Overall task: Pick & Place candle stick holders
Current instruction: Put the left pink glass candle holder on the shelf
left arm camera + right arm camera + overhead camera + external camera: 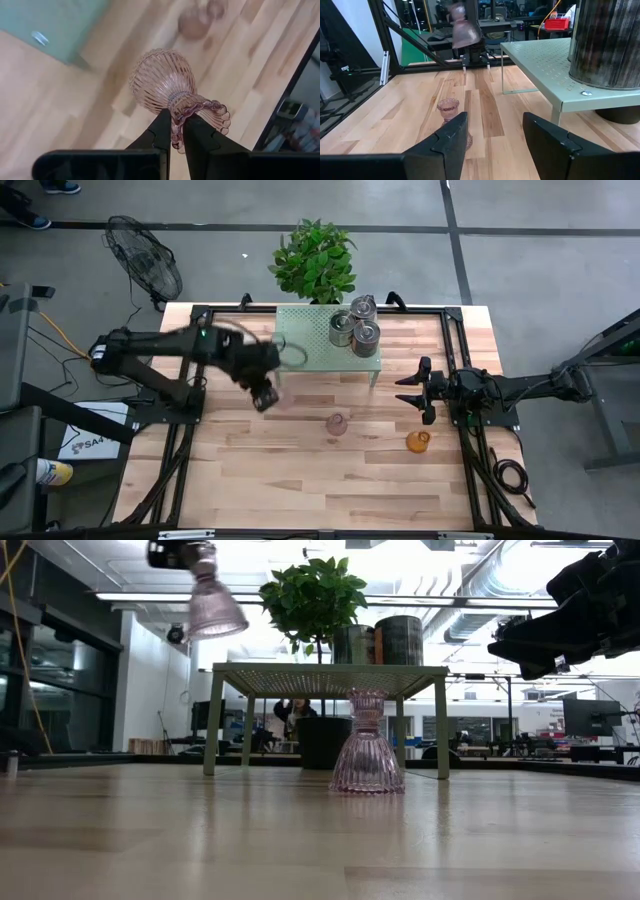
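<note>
- From above, the green shelf [328,338] was the anchor: three silver holders [355,322] stood bunched on its corner nearest the right arm, presumably already placed. The left gripper [265,397] hung just off the shelf's opposite front corner, out over the table [240,480]. A second pink holder [337,423] stood in front of the shelf, and the amber holder [418,441] further towards the right arm's side.
- At table height, a pink holder [213,600] hung in the air, higher than the shelf top [330,680], tilted, flared end down. I judged it raised so as to clear the shelf edge.
- The left wrist camera showed why it tilted: the left fingers [162,132] were pressed together on its frilled rim alone, so the ribbed body [160,80] stuck out beyond them unsupported. That thin pinch looked liable to slip.
- The right wrist camera showed the right gripper [495,135] spread, holding nothing, waiting beside the shelf with the standing pink holder [449,109] ahead of it.
</note>
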Tool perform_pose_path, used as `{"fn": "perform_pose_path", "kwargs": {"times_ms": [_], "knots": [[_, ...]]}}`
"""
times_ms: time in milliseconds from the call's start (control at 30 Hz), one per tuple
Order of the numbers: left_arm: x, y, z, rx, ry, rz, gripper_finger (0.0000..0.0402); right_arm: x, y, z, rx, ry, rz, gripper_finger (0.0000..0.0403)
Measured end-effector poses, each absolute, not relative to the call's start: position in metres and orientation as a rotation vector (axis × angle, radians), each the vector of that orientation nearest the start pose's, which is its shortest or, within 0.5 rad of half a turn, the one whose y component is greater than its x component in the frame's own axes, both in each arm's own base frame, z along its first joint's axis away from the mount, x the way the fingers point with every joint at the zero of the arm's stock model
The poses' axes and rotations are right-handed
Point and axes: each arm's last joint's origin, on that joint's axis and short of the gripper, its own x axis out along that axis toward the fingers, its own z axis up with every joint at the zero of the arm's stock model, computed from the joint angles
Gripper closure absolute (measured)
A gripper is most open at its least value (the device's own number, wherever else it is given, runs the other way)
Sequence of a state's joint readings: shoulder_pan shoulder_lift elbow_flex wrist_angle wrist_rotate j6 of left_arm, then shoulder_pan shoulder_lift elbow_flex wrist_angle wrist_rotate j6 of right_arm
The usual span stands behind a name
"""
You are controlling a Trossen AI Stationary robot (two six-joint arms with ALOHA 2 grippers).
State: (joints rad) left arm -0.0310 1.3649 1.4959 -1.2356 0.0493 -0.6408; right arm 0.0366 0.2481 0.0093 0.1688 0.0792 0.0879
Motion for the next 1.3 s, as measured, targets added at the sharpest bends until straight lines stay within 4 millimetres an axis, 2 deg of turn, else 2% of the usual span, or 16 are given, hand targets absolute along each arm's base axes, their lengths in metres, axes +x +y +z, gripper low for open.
{"fn": "perform_pose_path", "kwargs": {"times_ms": [200,333,667,800,1067,1300], "knots": [[0.242,0.029,0.387,-0.643,1.004,0.311,0.0379,0.113,0.002,0.162,0.083,0.069,-0.046,0.0217],[0.243,0.054,0.393,-0.692,0.989,0.356,0.0380,0.113,0.002,0.162,0.083,0.069,-0.045,0.0217],[0.265,0.126,0.402,-0.786,1.076,0.497,0.0380,0.113,0.002,0.162,0.083,0.068,-0.045,0.0217],[0.278,0.149,0.404,-0.801,1.094,0.540,0.0380,0.113,0.002,0.162,0.084,0.069,-0.046,0.0217],[0.301,0.167,0.394,-0.775,1.112,0.604,0.0378,0.113,0.002,0.162,0.084,0.069,-0.046,0.0217],[0.303,0.167,0.388,-0.718,1.176,0.563,0.0377,0.113,0.002,0.162,0.084,0.068,-0.045,0.0217]]}}
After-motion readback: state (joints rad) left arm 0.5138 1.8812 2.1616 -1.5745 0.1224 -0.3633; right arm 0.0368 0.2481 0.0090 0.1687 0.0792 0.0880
